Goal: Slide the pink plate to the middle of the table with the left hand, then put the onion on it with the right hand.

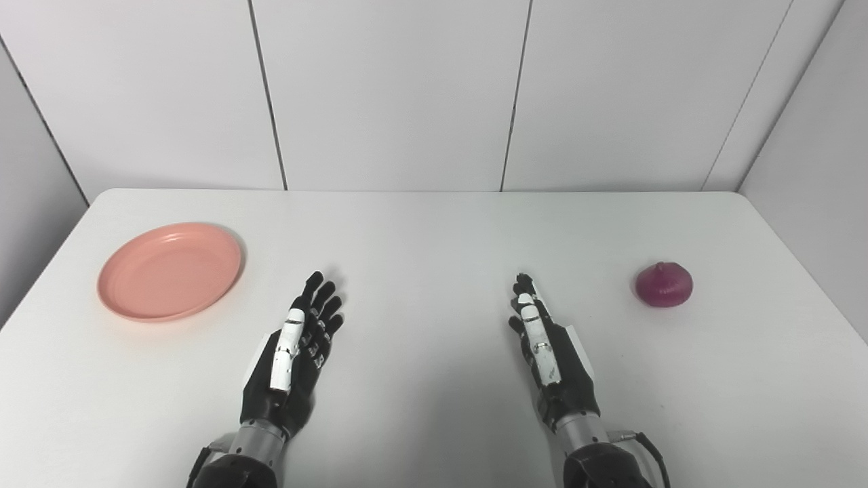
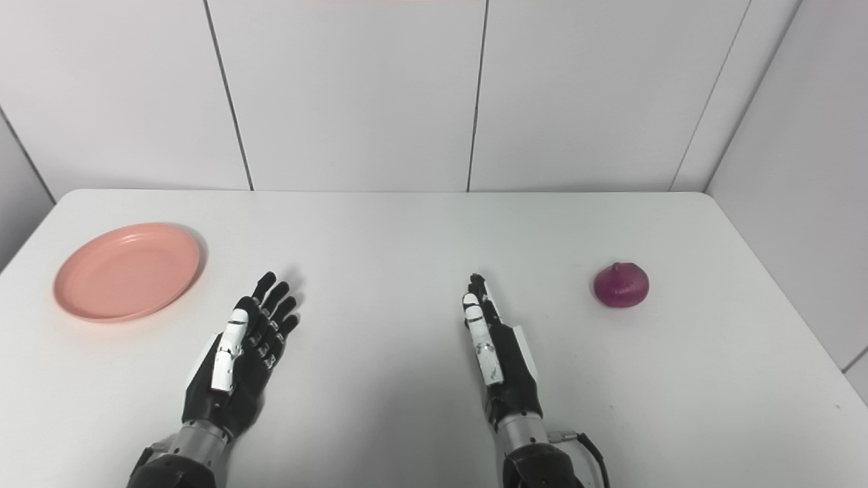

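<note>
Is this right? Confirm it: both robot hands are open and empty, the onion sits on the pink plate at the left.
Not quite. The onion sits on the bare table at the right, far from the pink plate, as the left eye view shows. The left robot hand and right robot hand are open and empty.

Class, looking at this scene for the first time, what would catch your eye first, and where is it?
The pink plate stands out at the table's far left, empty. Opposite it, a dark red onion sits alone at the right. Between them the left hand and right hand lie open, touching neither.
</note>
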You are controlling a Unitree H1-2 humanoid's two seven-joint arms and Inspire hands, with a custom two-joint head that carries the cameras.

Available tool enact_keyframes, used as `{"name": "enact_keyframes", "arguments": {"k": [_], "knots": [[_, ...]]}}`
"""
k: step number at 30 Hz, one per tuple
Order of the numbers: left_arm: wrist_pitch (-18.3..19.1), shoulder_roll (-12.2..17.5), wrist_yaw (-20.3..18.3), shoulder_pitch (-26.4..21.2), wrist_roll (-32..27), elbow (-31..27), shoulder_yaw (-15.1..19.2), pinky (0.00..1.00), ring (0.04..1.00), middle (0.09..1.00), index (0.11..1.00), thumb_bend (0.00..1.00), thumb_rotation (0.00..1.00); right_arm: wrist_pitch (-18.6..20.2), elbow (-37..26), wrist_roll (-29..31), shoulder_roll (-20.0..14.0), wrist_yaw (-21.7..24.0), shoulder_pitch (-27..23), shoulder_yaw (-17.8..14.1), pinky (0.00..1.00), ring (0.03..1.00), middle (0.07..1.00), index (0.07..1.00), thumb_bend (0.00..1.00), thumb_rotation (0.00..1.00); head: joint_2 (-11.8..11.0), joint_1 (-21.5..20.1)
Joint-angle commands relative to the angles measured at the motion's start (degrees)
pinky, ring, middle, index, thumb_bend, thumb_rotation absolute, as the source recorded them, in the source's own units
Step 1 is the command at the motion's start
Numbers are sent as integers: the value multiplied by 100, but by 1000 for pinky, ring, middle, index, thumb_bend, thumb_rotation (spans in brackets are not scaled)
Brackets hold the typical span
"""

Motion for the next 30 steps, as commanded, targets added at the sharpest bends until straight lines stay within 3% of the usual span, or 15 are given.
{"name": "enact_keyframes", "arguments": {"k": [1,30], "knots": [[-103,90,-13,17,-7,-118,-14,1000,994,1000,994,427,1000,-146,-201,4,26,40,-129,2,1000,997,992,986,237,1000,-3,9],[-67,95,-21,17,-6,-164,-32,1000,995,1000,997,430,1000,-200,-173,35,31,50,-124,-3,1000,992,991,985,243,1000,4,24]]}}
